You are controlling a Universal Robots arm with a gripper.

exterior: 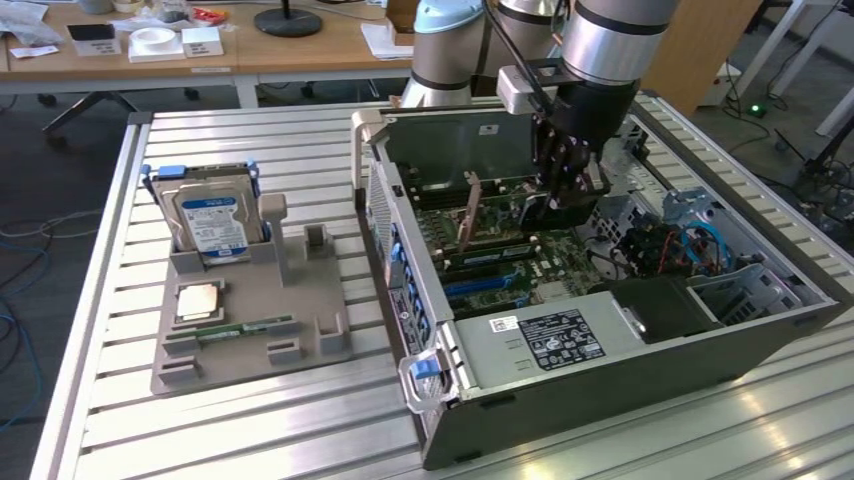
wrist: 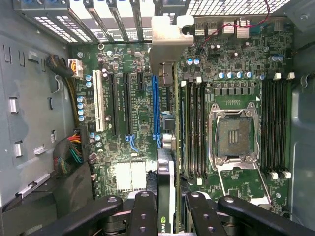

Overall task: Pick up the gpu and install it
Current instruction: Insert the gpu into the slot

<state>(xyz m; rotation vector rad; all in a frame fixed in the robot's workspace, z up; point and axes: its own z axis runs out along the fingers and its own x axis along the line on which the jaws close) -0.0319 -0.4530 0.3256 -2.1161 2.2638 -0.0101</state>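
The table (exterior: 267,430) is silver, ribbed in parallel slats. The holder (exterior: 300,310) on it is plain grey, and the hard drive (exterior: 214,225) is silver with a blue-and-white label. The computer case (exterior: 641,390) is dark grey with a blue latch (exterior: 424,368). Its motherboard (wrist: 123,64) is green, with one blue slot (wrist: 155,105), one white slot (wrist: 100,101) and black ones. The gpu (wrist: 166,206) has a black edge with a green mark and a silver bracket (wrist: 170,34). The tool (wrist: 170,200) is black.

Hard drive (exterior: 214,225) upright in grey holder (exterior: 304,300).
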